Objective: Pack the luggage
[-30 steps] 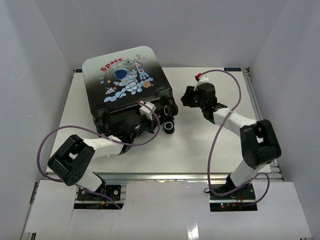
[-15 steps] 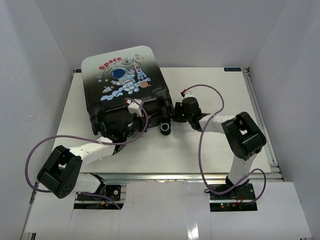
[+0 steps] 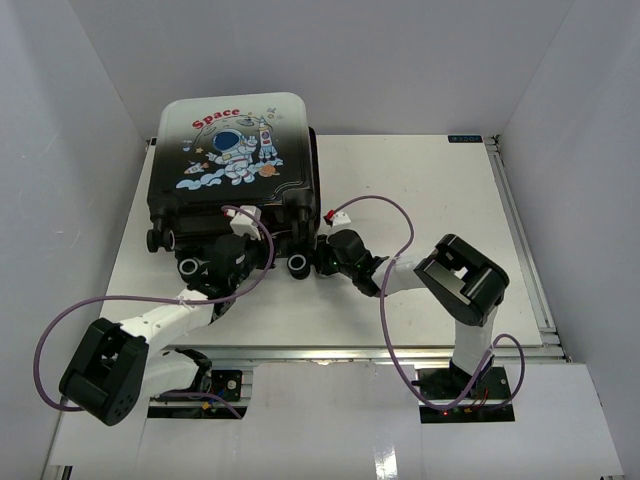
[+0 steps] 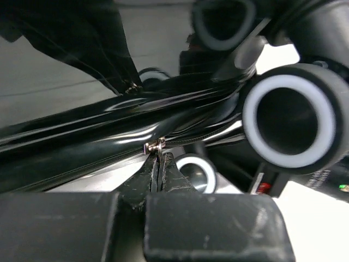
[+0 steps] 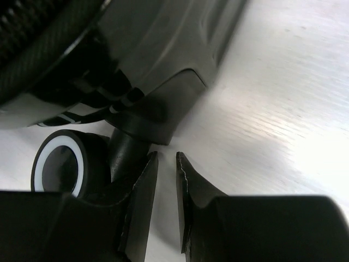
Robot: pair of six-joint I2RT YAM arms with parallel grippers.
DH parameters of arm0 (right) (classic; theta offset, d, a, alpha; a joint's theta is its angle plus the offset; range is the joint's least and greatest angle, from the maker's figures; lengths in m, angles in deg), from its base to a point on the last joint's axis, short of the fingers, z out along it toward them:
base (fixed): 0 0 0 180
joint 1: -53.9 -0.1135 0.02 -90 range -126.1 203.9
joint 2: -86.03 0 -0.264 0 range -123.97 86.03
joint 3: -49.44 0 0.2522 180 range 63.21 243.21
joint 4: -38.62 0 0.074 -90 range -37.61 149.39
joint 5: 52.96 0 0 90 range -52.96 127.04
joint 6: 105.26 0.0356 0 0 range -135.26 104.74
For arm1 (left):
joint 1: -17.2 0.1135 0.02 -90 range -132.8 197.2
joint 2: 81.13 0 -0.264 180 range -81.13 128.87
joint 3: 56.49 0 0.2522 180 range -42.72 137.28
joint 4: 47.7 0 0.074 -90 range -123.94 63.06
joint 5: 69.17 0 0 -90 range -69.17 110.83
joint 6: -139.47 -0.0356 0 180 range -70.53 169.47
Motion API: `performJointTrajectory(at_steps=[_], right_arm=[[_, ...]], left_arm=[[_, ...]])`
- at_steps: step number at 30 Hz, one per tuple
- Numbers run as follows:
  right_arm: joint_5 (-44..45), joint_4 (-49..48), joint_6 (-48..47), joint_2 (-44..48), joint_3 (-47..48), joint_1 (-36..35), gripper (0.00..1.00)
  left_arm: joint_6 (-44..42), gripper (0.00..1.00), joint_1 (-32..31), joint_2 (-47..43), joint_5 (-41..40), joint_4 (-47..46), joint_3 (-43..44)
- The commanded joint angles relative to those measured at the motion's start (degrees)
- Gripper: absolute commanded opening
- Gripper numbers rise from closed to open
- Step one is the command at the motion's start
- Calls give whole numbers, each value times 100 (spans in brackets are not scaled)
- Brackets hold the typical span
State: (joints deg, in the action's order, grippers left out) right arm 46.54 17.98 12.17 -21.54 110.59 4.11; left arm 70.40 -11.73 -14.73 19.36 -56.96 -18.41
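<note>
The luggage (image 3: 235, 160) lies shut at the back left of the table, astronaut print up, wheels toward me. My left gripper (image 3: 243, 243) is at its near edge, between two wheels. In the left wrist view that gripper (image 4: 158, 158) is shut on the small metal zipper pull (image 4: 155, 146) on the black zipper rim, beside a white-ringed wheel (image 4: 289, 120). My right gripper (image 3: 319, 262) sits low at the suitcase's near right corner. Its jaws (image 5: 166, 159) stand narrowly open with only bare table between them, the left finger against the stem of a wheel (image 5: 62, 169).
The white table (image 3: 430, 200) stretches to the right of the suitcase, with a metal rail along its right edge (image 3: 520, 230). White walls close in on the left, back and right. Purple cables loop from both wrists.
The suitcase has swung and slid leftward. My left gripper went along with it on the near rim. My right gripper came left and down to the wheel corner, its jaws narrowing.
</note>
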Motion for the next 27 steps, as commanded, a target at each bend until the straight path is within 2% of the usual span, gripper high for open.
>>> performJointTrajectory(at_steps=[1,7,15,23,27], right_arm=[[-871,-785,228,-393,391,-521,28],[-806,-835,211,-405,520,-721,27],[-808,-794,185,-543,685,-859,27],[-1367,-980,-106,-540,628,-858,27],[-1754,-1056,-250,-619,655,-855,27]], left_arm=[[76,0,-128,-118,933,-1056,-18],[192,0,-414,-232,1459,-1402,-168],[157,0,-833,-174,1598,-1579,-98],[-28,0,-842,-16,2904,-2022,-85],[-124,0,-839,113,3235,-2087,-49]])
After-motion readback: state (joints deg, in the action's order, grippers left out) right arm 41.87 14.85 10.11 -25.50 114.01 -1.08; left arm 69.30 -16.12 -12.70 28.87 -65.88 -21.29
